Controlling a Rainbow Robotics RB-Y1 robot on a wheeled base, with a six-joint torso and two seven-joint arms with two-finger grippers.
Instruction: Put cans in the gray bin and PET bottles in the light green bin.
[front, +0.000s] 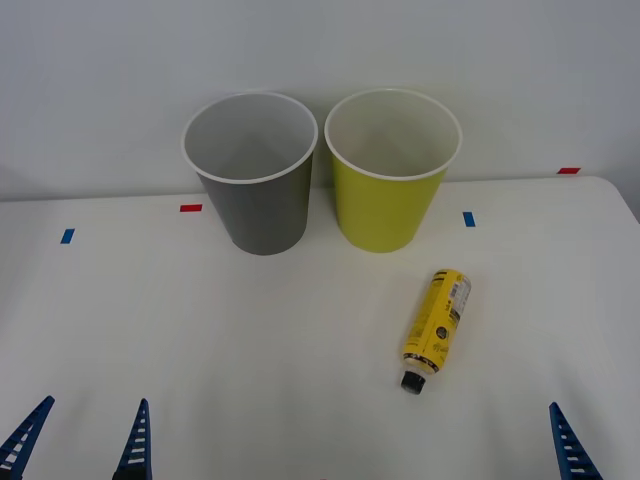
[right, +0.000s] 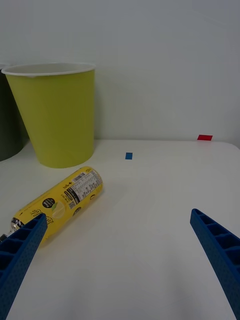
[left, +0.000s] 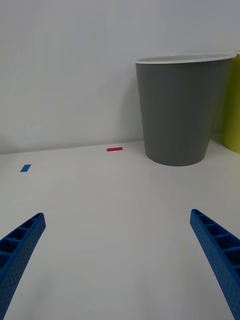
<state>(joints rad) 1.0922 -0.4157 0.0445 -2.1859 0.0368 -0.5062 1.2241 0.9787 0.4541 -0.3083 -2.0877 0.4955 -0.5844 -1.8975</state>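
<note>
Table (front: 250, 340): the two bins and the bottle are being carried by it.
Gray bin (front: 255, 190): being kept upright at the back, just beside the green one.
Light green bin (front: 388, 185): being kept upright, near the bottle.
Bottle (front: 436, 322): being left lying flat, cap toward the robot.
Left claw (front: 80, 440): being held wide open, nothing gripped.
Right claw (right: 117, 250): being held wide open, the bottle beside one finger.

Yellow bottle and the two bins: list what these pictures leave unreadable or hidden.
- Bottle cap: in the right wrist view, hidden behind a blue finger of the right gripper.
- Bottle label print: too small to read in either view.
- Light green bin and gray bin floors: front view, hidden by their own walls.
- Gray bin: cut off by the right wrist view's edge.
- Right gripper: front view, one finger showing, the other cut off by the edge.
- Left gripper: open, at the near edge.
</note>
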